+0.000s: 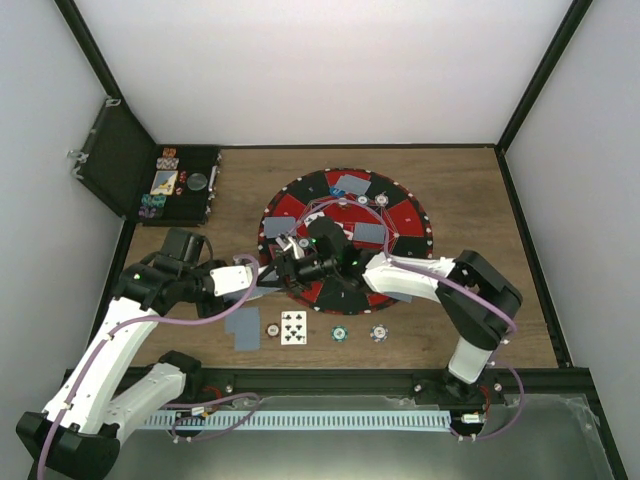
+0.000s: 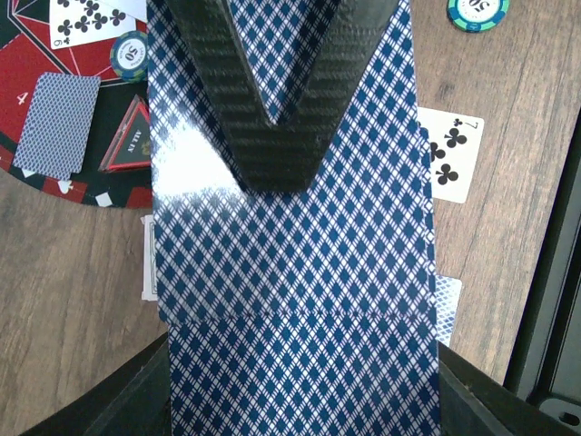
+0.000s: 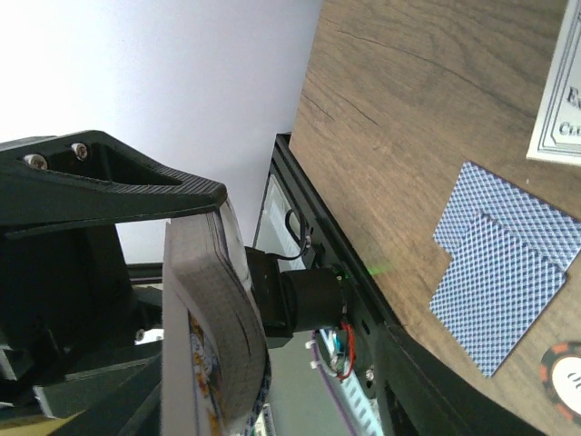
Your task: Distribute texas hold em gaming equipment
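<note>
Looking from overhead, the big round mat [image 1: 405, 215] sits mid-table and both arms meet over its 8 o'clock rim. The deck [image 2: 300, 272] is up in the air right there, backs up, not resting on anything. The left gripper [image 2: 300, 386] is clamped on it across the long edges, one finger per side. That puts the deck's long axis straight out along that arm's reach, roughly the 9-to-3 line from overhead, with the free short end pointing to 3.

That free end is what matters here. The right gripper [image 3: 195, 291] comes in from 3 o'clock, so the deck lies at 9 from it, head-on, and it straddles that end. One finger [image 2: 272, 154] lies flat on the top card, and the other shows below the stack in its own wrist view. The jaws are partway apart with the stack between them, and I can't tell if they're actually pinching anything. My guess is the next move slides one card off toward 3, along the long axis. The risk is dragging several, since the stack edge looks bowed.

Smaller stuff:
- a face-down card [image 1: 352, 184] on the mat at 12
- a face-down pair [image 1: 245, 328] on the wood between 7 and 8
- a seven of clubs [image 1: 293, 327] next to that pair
- chips [image 1: 339, 333] in the same row
</note>
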Controlling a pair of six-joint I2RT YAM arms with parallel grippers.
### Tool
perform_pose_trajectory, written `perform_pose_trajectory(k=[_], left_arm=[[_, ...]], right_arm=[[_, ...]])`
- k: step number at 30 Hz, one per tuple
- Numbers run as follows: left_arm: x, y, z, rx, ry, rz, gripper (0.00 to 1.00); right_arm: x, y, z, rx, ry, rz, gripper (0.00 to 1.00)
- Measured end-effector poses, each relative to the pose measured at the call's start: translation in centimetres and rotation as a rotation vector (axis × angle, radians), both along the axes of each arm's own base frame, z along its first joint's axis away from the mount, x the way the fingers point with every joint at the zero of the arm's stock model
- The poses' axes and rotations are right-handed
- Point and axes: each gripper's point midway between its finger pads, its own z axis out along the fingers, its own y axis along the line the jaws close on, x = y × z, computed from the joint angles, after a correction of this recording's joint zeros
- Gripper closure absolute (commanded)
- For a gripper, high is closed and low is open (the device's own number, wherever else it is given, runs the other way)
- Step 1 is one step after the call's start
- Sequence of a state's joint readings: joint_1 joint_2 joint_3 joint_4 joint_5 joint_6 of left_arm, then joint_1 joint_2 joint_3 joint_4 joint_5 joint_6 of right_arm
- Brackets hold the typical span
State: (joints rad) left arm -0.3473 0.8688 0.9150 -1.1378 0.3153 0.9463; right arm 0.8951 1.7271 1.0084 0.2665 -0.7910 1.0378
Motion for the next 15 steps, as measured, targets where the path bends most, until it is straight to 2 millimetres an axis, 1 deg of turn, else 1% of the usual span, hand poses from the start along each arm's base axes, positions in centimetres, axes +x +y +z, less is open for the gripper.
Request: perform_pose_trajectory(k=[3, 6, 7, 10, 12, 13, 15], left_arm=[[0.0, 0.0, 0.0, 0.000, 0.000, 0.000, 0.96], [0.0, 0.0, 0.0, 0.000, 0.000, 0.000, 0.96], [0.0, 0.0, 0.0, 0.000, 0.000, 0.000, 0.96], [0.0, 0.0, 0.0, 0.000, -0.002, 0.000, 0.96], [0.1, 0.0, 0.0, 0.002, -0.004, 0.002, 0.96], [0.1, 0.1, 0.0, 0.004, -0.007, 0.003, 0.96], [0.2, 0.1, 0.0, 0.008, -0.010, 0.006, 0.96]], right_arm=[[0.0, -0.2, 0.5, 0.002, -0.013, -0.004, 0.68], [0.0, -0.5, 1.1, -0.001, -0.019, -0.015, 0.73], [0.0, -0.6, 1.2, -0.004, -0.020, -0.021, 0.76], [0.4, -1.1, 1.6, -0.009, -0.031, -0.038, 0.90], [0.8, -1.6, 1.9, -0.008, -0.038, -0.051, 0.97], [1.1, -1.9, 2.1, -0.006, -0.042, -0.060, 0.99], [1.7, -2.7, 2.5, -0.005, -0.047, -0.083, 0.99]])
